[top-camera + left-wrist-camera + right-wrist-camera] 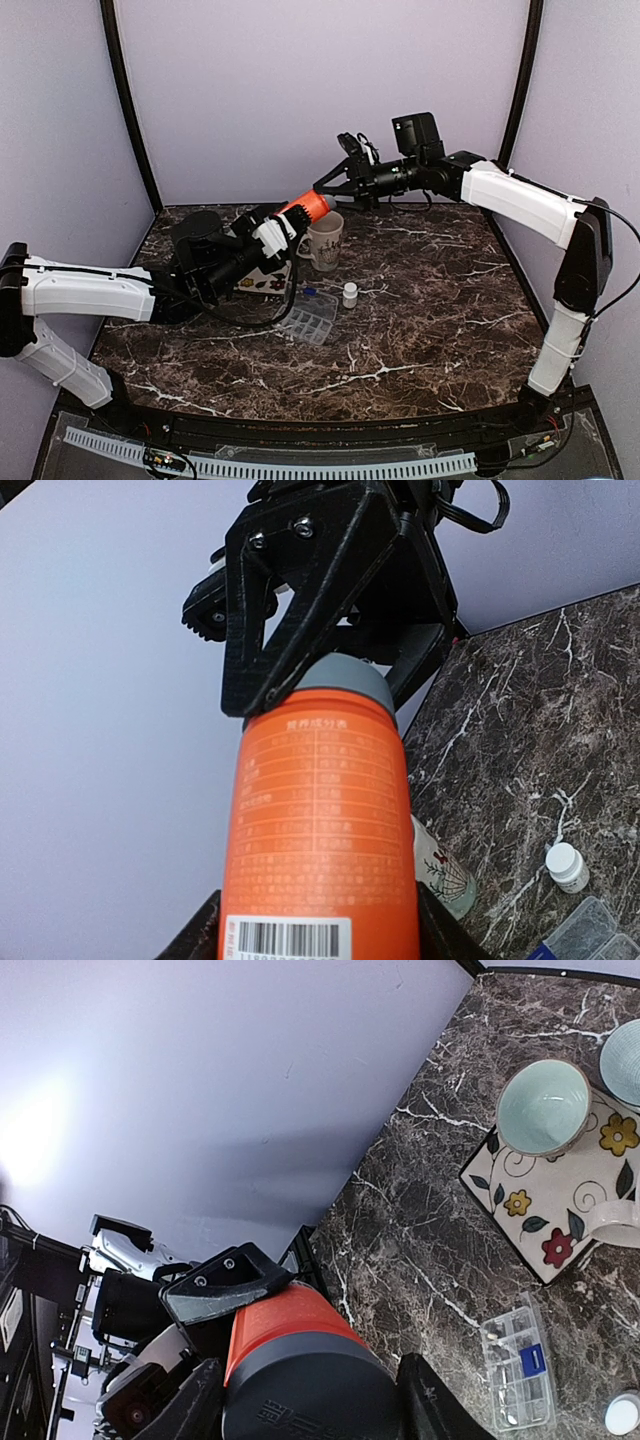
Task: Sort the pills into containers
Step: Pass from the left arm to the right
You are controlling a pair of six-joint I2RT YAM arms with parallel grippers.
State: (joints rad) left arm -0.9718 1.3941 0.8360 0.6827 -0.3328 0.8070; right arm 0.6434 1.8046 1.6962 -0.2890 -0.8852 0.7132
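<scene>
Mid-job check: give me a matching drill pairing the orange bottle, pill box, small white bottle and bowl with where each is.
1 orange bottle
2 pill box
3 small white bottle
4 bowl

A on the flowered tile
B held up in the air
C upright beside the pill box
D flat on the marble table

Pairs: 1-B, 2-D, 3-C, 4-A

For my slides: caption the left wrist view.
Left gripper holds an orange plastic pill bottle; right gripper clasps its grey cap above dark marble table.

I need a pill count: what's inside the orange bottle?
Only the opaque orange bottle and its grey cap, clasped by the right gripper, show; any contents are covered.
</scene>
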